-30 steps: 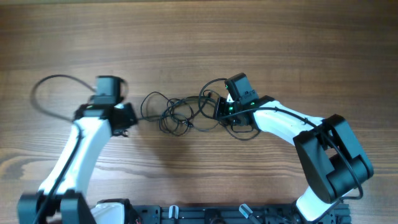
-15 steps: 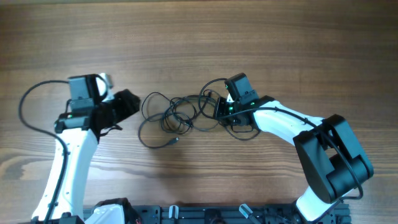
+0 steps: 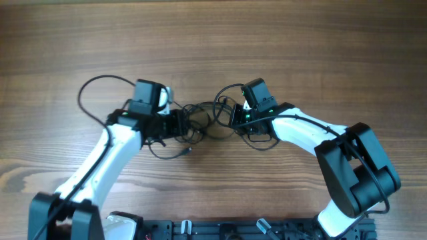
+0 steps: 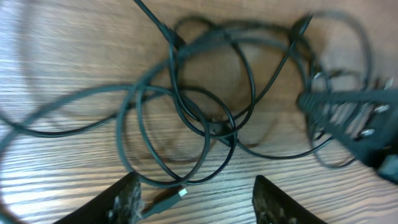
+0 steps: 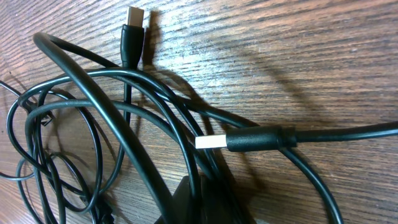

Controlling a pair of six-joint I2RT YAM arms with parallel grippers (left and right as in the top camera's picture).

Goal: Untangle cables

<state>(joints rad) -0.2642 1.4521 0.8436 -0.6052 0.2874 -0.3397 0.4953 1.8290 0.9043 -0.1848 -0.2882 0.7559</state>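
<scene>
On the desk, the cables form a tangle between my hands, long axis left to right, ends hidden beneath both. My left hand stands open over blurred loops. My right hand is closed; I cannot tell whether it pinches a cord.

Cables: thin black cords, knotted into flat overlapping loops, lying around the middle of the table, well clear of every edge. One loose plug end trails toward my near edge. I count two more metal-tipped plugs lying flat among the strands.
</scene>
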